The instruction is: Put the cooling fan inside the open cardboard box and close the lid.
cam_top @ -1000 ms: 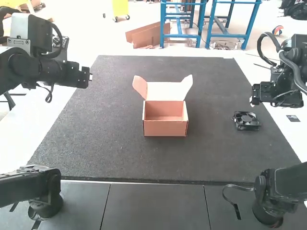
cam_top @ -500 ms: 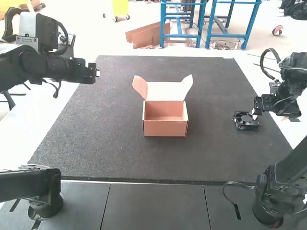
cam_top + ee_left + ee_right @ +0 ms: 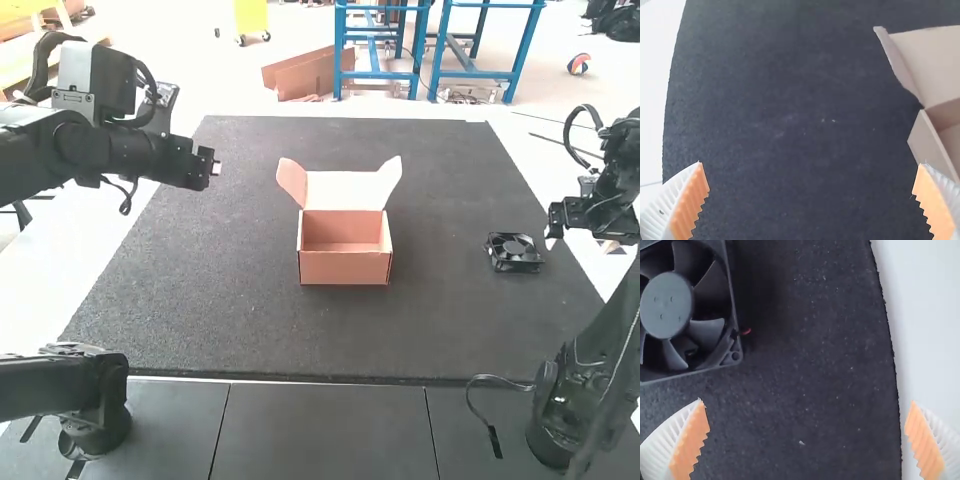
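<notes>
A rough, grainy black rubber mat [image 3: 200, 260] covers most of a white table [image 3: 60, 250]. At the mat's middle stands a small brown cardboard box [image 3: 345, 248], rectangular, with its longer side running left to right and its opening facing up. Its lid stands upright along the far side, with a small side flap at each end.

The black plastic cooling fan [image 3: 515, 251] lies flat on the mat, well to the right of the box and near the mat's right edge. Its frame is square, turned slightly off the mat's edges, with the round hub and curved blades facing up. A bit of red wire shows at one corner of the frame.

The left gripper [image 3: 810, 202] hovers over the far left part of the mat, to the left of the box, its white ribbed fingers with orange toothed pads [image 3: 690, 200] spread wide and holding nothing. The right gripper [image 3: 802, 440] hangs over the mat's right edge, just right of the fan, fingers equally wide apart and empty.
</notes>
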